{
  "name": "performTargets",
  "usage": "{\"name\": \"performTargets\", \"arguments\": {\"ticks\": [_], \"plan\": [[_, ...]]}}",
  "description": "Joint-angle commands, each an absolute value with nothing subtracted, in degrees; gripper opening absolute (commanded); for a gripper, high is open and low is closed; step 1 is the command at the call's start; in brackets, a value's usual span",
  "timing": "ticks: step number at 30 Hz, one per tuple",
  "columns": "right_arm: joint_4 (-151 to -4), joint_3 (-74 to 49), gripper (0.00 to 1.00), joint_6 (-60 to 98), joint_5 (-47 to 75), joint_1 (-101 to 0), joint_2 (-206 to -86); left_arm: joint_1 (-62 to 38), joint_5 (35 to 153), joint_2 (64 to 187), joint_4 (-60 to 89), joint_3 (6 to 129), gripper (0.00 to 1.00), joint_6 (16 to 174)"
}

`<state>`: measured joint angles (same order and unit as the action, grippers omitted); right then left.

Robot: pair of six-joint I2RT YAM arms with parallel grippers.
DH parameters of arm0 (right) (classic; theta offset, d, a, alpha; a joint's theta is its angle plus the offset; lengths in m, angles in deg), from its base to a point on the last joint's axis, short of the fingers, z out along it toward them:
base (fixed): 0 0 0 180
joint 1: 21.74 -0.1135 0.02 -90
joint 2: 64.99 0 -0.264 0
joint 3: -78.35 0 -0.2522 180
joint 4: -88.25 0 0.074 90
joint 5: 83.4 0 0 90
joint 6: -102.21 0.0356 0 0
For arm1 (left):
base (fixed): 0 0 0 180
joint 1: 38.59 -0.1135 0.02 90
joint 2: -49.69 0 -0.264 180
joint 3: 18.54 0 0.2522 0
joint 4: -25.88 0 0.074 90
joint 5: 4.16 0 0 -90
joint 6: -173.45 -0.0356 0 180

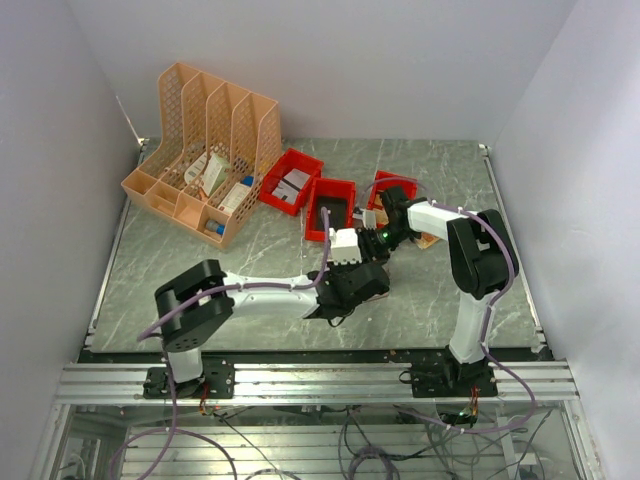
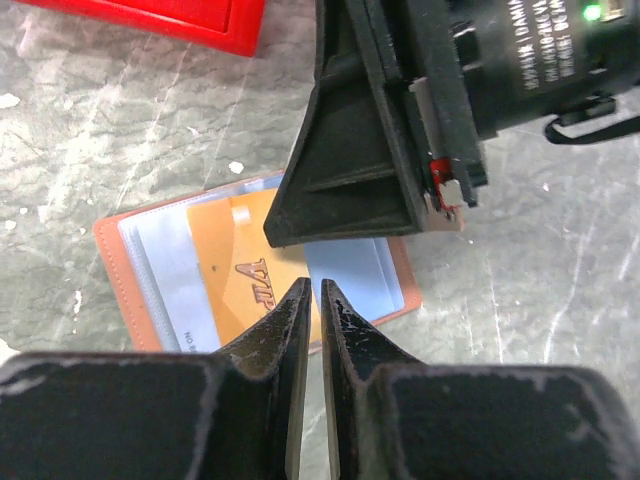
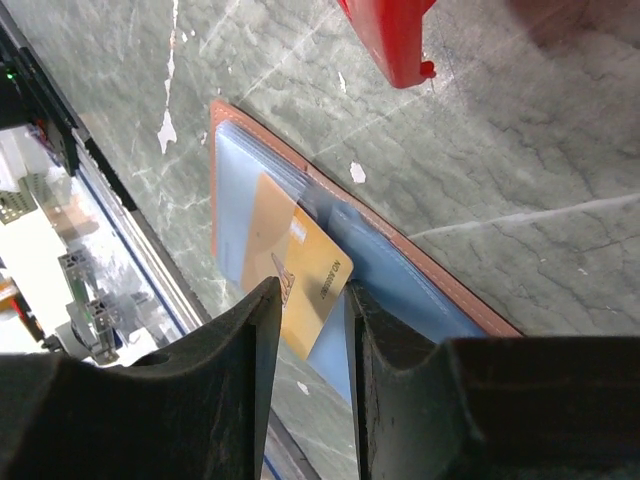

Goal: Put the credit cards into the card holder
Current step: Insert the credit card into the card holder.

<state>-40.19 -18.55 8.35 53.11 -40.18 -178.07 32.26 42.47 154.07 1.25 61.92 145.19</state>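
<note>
Now the card holder (image 2: 118,262) lies open on the desk (image 2: 120,120); an orange card (image 3: 300,250) slants half out of its sleeve toward the right gripper (image 3: 310,290), whose jaws straddle it slightly parted; the left gripper (image 2: 310,288) moves alongside, jaws nearly closed, empty.

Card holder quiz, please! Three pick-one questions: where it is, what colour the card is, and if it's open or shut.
1. Where is the card holder? A in a red bin; B on the table; C in the file rack.
2. What colour is the card? A orange; B green; C black.
3. The card holder is: A open; B snapped shut; C rolled up.
Answers: 1 B, it lies flat on the marble; 2 A, its orange face shows; 3 A, its clear sleeves show.
</note>
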Motion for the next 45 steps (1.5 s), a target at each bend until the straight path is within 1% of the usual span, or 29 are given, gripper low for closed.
{"name": "performTargets", "arguments": {"ticks": [1, 10, 12, 13, 15, 18, 21, 27, 34, 45], "plan": [[-40.5, -18.3, 0.32, 7.1, 51.7, -39.8, -176.4, 32.7, 41.7, 149.1, 4.8, 58.3, 0.21, 141.4], [-41.7, -20.3, 0.31, 4.8, 48.6, -39.3, -171.7, 31.7, 46.7, 138.8, 10.9, 43.7, 0.21, 140.1], [-42.1, -21.1, 0.27, 4.6, 47.9, -39.3, -170.9, 30.5, 48.8, 136.5, 12.6, 40.3, 0.23, 140.8], [-42.3, -21.6, 0.24, 4.6, 47.6, -39.4, -170.8, 29.8, 49.8, 135.3, 13.7, 38.0, 0.26, 141.2], [-42.6, -22.5, 0.18, 4.4, 47.0, -39.5, -170.8, 28.3, 51.9, 133.2, 15.8, 34.9, 0.28, 141.9], [-42.4, -23.2, 0.06, 3.7, 46.1, -39.6, -171.2, 25.3, 55.5, 131.1, 19.3, 31.2, 0.27, 142.5], [-42.7, -23.6, 0.02, 3.8, 44.0, -40.2, -171.8, 22.1, 60.3, 131.8, 21.4, 29.6, 0.24, 142.6], [-42.7, -23.3, 0.01, 4.0, 41.9, -42.0, -173.1, 19.9, 65.9, 137.3, 23.7, 31.3, 0.20, 141.5], [-43.0, -23.1, 0.01, 4.3, 41.2, -42.9, -174.1, 19.7, 69.5, 143.8, 24.3, 33.9, 0.18, 140.4], [-42.9, -22.2, 0.01, 4.0, 46.0, -44.4, -174.2, 19.4, 71.0, 147.3, 24.3, 36.7, 0.17, 139.4]]}}
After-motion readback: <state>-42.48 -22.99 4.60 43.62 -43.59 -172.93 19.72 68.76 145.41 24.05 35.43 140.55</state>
